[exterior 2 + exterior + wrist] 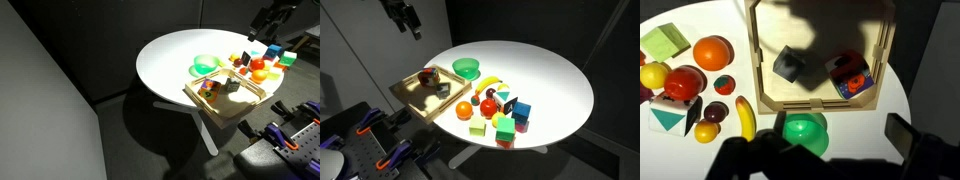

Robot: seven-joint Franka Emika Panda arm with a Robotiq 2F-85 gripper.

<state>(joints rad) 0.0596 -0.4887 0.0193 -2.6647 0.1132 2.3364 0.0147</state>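
My pincer [412,27] hangs high in the upper left of an exterior view, well above the bench [560,80]. It is spread wide and grips nothing. In the wrist view the green bowl [803,133] sits at bottom centre, just beside the near wall of the wooden tray [753,55], which fills the upper middle. Inside the tray lie a dark block [790,65] and a red-and-blue toy [850,76]. A banana [744,117] and an orange [712,52] lie at the left of that frame.
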